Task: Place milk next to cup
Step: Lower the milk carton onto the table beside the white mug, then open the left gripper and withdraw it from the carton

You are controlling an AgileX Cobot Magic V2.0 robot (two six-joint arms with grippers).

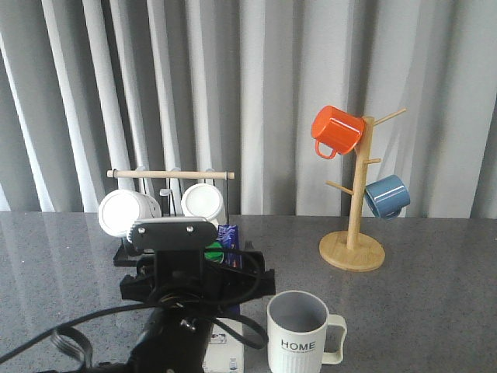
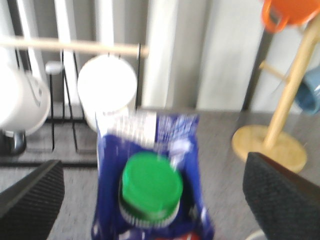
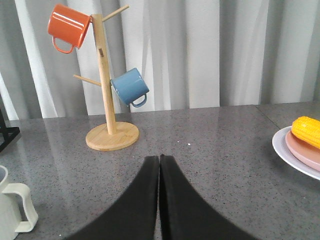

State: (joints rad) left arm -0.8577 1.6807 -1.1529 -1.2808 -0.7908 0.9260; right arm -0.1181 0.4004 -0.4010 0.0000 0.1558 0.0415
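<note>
The milk (image 2: pixel 150 187), a dark-blue and white carton with a green cap, stands between the wide-apart fingers (image 2: pixel 282 197) of my left gripper (image 2: pixel 150 210), with a gap on each side. This view is blurred. In the front view the left gripper (image 1: pixel 203 268) covers most of the milk (image 1: pixel 227 235). The cup (image 1: pixel 299 336), off-white and ribbed with "HOME" lettering, stands just right of the carton at the table's front. Its handle shows in the right wrist view (image 3: pixel 17 210). My right gripper (image 3: pixel 159 160) is shut and empty above bare table.
A wooden mug tree (image 1: pixel 353 247) with an orange mug (image 1: pixel 335 130) and a blue mug (image 1: pixel 387 196) stands at the back right. A black rack (image 1: pixel 132 252) with white mugs (image 1: pixel 124 211) stands behind the carton. A plate (image 3: pixel 287 155) with corn (image 3: pixel 307 130) lies far right.
</note>
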